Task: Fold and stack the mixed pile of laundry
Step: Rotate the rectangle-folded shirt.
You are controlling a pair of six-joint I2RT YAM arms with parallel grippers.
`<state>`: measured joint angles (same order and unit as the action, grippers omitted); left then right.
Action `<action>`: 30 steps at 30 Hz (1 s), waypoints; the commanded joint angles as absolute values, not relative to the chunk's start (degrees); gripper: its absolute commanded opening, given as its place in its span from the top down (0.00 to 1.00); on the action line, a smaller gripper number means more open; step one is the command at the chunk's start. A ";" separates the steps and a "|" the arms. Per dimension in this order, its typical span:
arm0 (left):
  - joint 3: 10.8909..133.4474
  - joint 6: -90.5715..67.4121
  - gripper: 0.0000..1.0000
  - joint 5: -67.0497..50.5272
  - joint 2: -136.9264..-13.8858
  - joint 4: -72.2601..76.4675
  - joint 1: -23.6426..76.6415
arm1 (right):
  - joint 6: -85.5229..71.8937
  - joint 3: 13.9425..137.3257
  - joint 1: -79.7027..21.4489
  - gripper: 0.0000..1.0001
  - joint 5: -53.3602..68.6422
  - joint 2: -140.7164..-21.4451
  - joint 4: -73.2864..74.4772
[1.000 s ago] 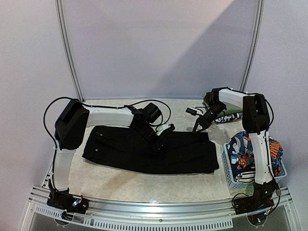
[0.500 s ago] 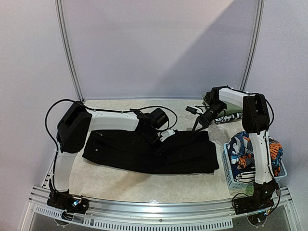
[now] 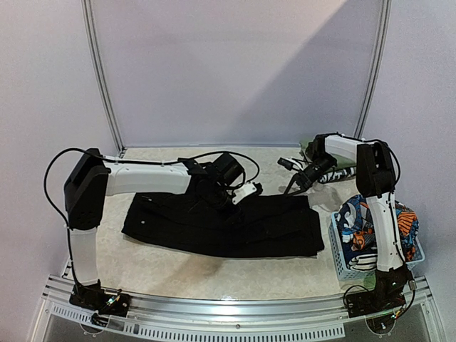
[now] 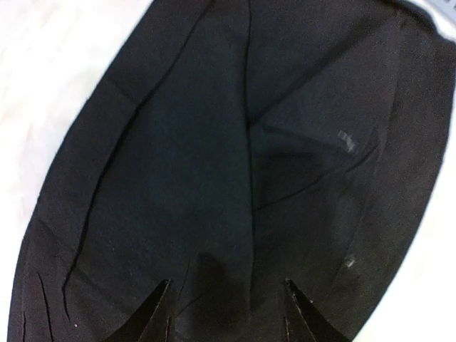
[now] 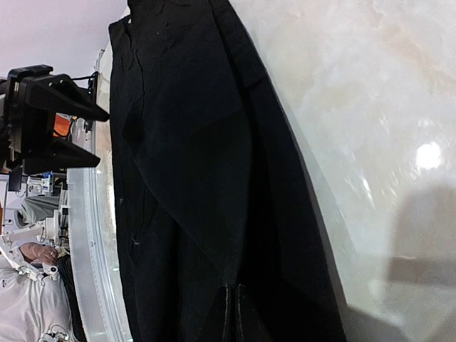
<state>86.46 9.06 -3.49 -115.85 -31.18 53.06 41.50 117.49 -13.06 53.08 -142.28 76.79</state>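
A black garment (image 3: 221, 224) lies spread lengthwise across the middle of the worktop (image 3: 178, 267), flat enough to be folded. The right jaws are pressed together at its far right corner. Creases running into them in the right wrist view suggest they pinch the cloth there, probably to lift that edge over. The left jaws stand apart above the cloth near the garment's middle, gripping nothing, seemingly placed to take a matching hold. A cartoon-print garment (image 3: 360, 224) waits in the basket (image 3: 342, 262) at the right, with a patterned cloth (image 3: 338, 172) behind it.
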 commanded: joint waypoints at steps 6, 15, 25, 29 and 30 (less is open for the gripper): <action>86.77 11.08 0.51 -3.22 -121.45 -33.14 53.70 | 46.71 113.12 -12.40 0.96 55.02 -141.42 95.18; 86.13 7.18 0.53 -3.29 -120.53 -33.58 53.08 | 47.37 112.30 -12.31 0.96 54.93 -141.42 95.18; 57.04 -42.14 0.45 18.63 -94.71 -8.18 52.73 | 47.54 112.65 -12.38 0.96 55.92 -142.53 94.92; 52.07 -55.33 0.46 18.87 -93.20 -2.53 52.58 | 47.63 112.70 -12.39 0.96 55.90 -142.65 94.84; 52.22 -56.13 0.45 18.56 -93.59 -2.28 52.50 | 47.64 112.71 -12.37 0.96 55.82 -142.65 94.76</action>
